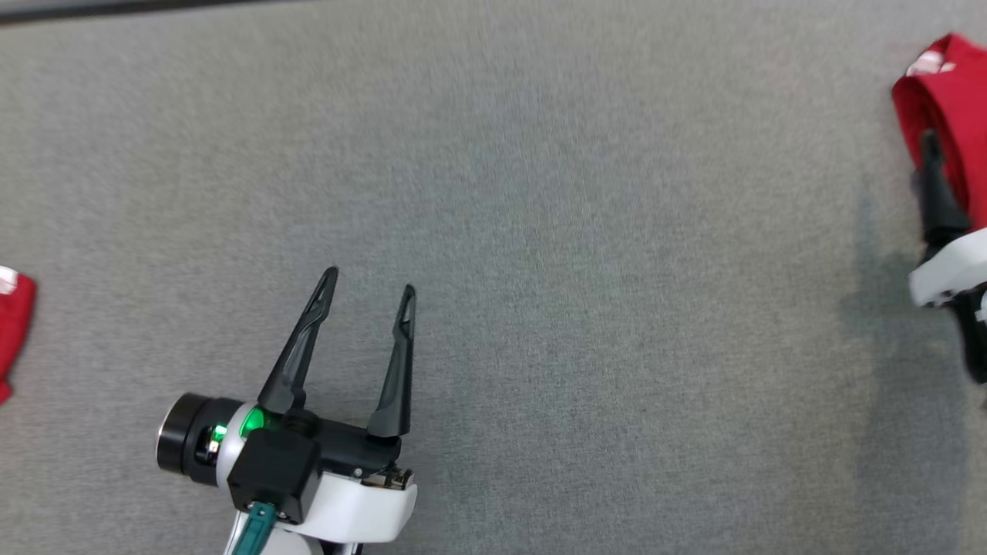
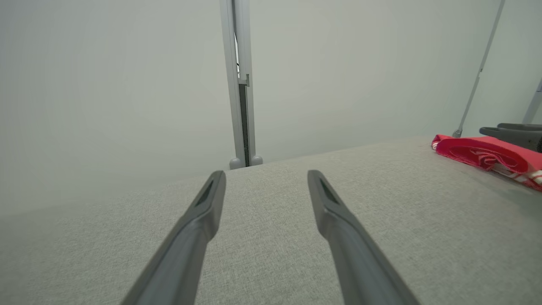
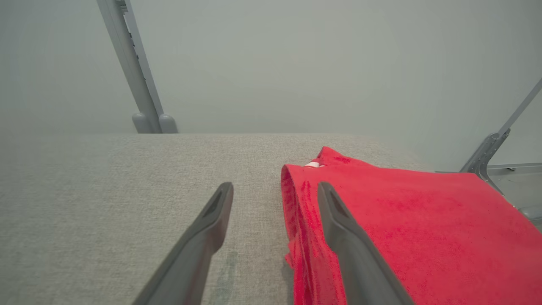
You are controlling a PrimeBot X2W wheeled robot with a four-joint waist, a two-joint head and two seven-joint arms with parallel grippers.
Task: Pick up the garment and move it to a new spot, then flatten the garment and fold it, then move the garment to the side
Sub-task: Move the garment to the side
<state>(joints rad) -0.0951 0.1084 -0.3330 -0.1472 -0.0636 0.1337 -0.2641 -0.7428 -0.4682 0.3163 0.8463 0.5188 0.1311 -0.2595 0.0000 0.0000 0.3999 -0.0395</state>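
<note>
garment [image 3: 423,228] bears a bit of white, too small to make out

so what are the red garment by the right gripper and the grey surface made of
Red garment: soft matte cloth, perhaps cotton knit, since it lies in limp folded layers. Grey surface: matte woven fabric, judging by its fine speckled weave.

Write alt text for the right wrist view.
The right end effector stands open at the edge of a folded red garment on a grey fabric table, one finger before the cloth, one before bare table. A pale wall and metal post stand behind.
</note>
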